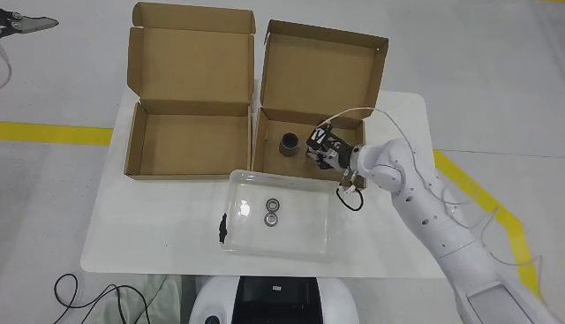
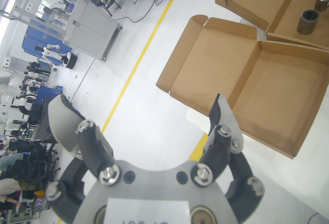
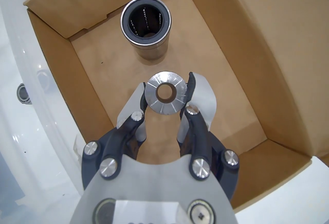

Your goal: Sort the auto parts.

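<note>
- Steel bushing (image 3: 154, 100) sits pinched in the jaws of the right gripper (image 3: 166, 88), bore upright, over the box (image 3: 226, 96) floor;
- upright bearing (image 3: 146, 29) stands just beyond those jaws;
- left gripper (image 2: 138, 112) hangs spread, well apart.

White table (image 1: 150, 227): a yellow floor line (image 1: 53, 133) emerges at either side of it; black cable (image 1: 64, 282) lies on the floor off its near corner.
</note>
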### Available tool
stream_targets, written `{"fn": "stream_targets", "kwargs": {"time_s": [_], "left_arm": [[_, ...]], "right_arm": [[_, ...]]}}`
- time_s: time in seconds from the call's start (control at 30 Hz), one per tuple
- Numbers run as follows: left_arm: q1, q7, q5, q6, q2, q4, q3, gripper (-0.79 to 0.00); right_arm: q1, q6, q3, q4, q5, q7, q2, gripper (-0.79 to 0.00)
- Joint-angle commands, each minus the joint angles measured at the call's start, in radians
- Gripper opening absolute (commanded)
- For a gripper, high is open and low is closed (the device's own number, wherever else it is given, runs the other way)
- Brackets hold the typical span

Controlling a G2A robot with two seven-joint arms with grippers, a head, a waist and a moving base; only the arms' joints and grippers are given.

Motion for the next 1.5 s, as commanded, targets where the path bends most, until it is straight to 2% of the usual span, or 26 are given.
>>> {"fn": "stream_targets", "kwargs": {"time_s": [0.0,0.13,0.17,0.2,0.27,0.47,0.53,0.7,0.87,1.1,1.23,1.47], "left_arm": [[0.000,0.000,0.000,0.000,0.000,0.000,0.000,0.000],[0.000,0.000,0.000,0.000,0.000,0.000,0.000,0.000],[0.000,0.000,0.000,0.000,0.000,0.000,0.000,0.000],[0.000,0.000,0.000,0.000,0.000,0.000,0.000,0.000],[0.000,0.000,0.000,0.000,0.000,0.000,0.000,0.000],[0.000,0.000,0.000,0.000,0.000,0.000,0.000,0.000],[0.000,0.000,0.000,0.000,0.000,0.000,0.000,0.000],[0.000,0.000,0.000,0.000,0.000,0.000,0.000,0.000],[0.000,0.000,0.000,0.000,0.000,0.000,0.000,0.000],[0.000,0.000,0.000,0.000,0.000,0.000,0.000,0.000],[0.000,0.000,0.000,0.000,0.000,0.000,0.000,0.000],[0.000,0.000,0.000,0.000,0.000,0.000,0.000,0.000]], "right_arm": [[0.008,0.000,-0.010,0.017,0.004,-0.008,-0.004,-0.785],[0.026,-0.002,-0.027,0.051,0.005,-0.024,-0.013,-0.785],[0.029,-0.002,-0.031,0.058,0.004,-0.027,-0.015,-0.751],[0.033,-0.002,-0.034,0.064,0.004,-0.030,-0.016,-0.646],[0.038,-0.002,-0.038,0.074,0.005,-0.035,-0.019,-0.579],[0.048,-0.017,-0.049,0.082,-0.010,-0.039,-0.023,-0.240],[0.045,-0.020,-0.047,0.071,-0.022,-0.051,-0.022,-0.191],[0.025,-0.021,-0.025,0.018,-0.042,-0.074,-0.013,-0.163],[-0.027,-0.039,0.026,-0.094,-0.036,-0.103,0.006,-0.166],[-0.129,-0.142,0.100,-0.290,-0.017,-0.160,0.036,-0.175],[-0.180,-0.192,0.111,-0.394,-0.061,-0.184,0.049,-0.182],[-0.276,-0.172,0.099,-0.518,-0.131,-0.209,0.059,-0.194]]}}
